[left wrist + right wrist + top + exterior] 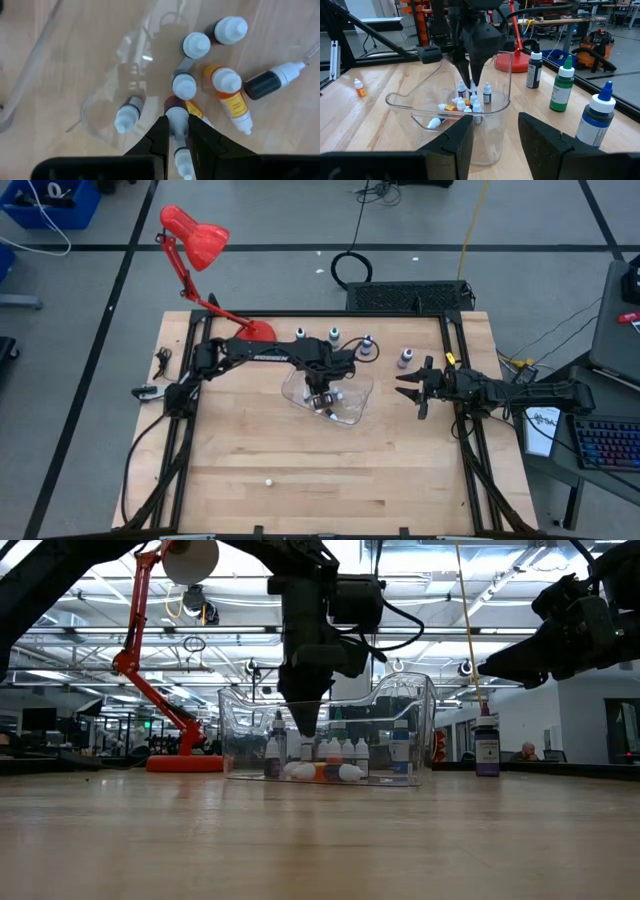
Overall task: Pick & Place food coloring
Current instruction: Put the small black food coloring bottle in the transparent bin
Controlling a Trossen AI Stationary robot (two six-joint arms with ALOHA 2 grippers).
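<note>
Left gripper (176, 131) pinched narrow on one food coloring bottle (176, 116) at lower centre, inside clear tub (355, 412). Light, rigid, slick plastic; best gripped below cap. Right gripper (413, 388) part-open, empty, centre right.

A red desk lamp (195, 235) is leaning over the upper left of the wooden worktop (300, 470), grey floor (300, 210) surrounding it under bright ceiling lights (90, 610).

Left fingers (165, 137) partly hide the gripped bottle (176, 117) (cap and some of body seen).
</note>
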